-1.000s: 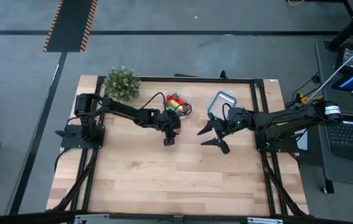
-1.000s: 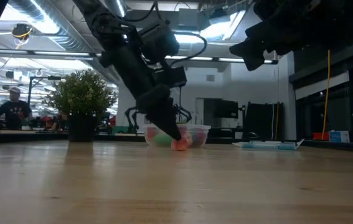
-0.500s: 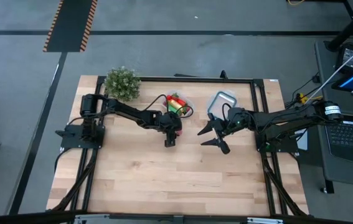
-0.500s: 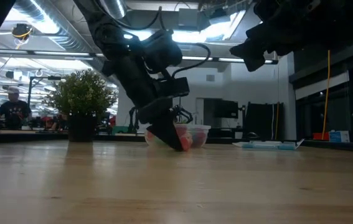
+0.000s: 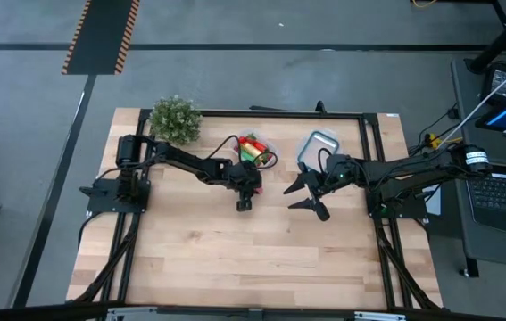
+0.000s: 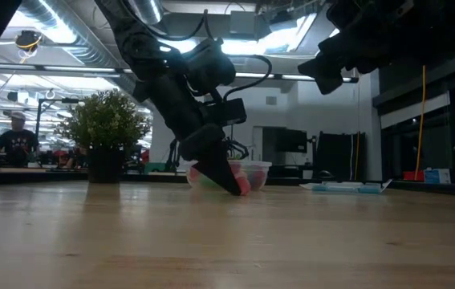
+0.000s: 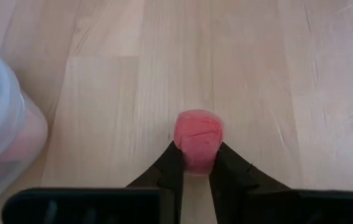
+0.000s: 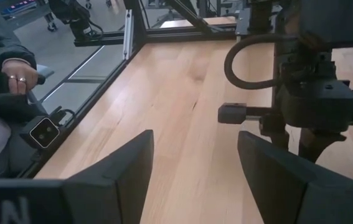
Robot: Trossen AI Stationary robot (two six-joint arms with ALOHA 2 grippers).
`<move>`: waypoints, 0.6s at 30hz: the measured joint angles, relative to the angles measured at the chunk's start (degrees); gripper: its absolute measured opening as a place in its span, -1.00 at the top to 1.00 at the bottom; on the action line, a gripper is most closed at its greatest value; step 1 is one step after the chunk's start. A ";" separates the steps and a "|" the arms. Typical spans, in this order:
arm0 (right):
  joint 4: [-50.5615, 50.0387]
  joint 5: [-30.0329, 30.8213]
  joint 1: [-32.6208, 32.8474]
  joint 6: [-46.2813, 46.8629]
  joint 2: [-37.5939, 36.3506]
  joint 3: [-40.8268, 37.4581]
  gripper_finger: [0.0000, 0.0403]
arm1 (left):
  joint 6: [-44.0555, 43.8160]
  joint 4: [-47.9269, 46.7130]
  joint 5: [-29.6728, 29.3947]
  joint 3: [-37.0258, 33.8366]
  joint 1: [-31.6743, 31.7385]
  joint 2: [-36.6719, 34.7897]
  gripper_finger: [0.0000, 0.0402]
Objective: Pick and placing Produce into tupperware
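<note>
Two fingers of the left gripper (image 7: 196,169) pinch a small red fruit (image 7: 198,138) low over the wood, beside the tupperware (image 7: 2,134), probably for lifting in. Right gripper (image 8: 195,162) waits, spread.

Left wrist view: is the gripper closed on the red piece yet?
Yes, the left gripper has both fingertips pressed against the sides of the red piece, which sits on the wooden table beside the tupperware.
</note>
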 joint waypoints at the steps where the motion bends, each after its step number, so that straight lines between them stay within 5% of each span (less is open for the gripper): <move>1: -0.07 0.00 0.00 0.22 0.00 0.00 -0.16 | 0.00 -0.01 0.06 0.00 0.00 0.00 0.77; 18: -1.16 0.04 0.00 -0.34 0.00 0.02 -0.16 | 3.55 -5.86 -0.15 -0.17 -0.70 -11.72 0.78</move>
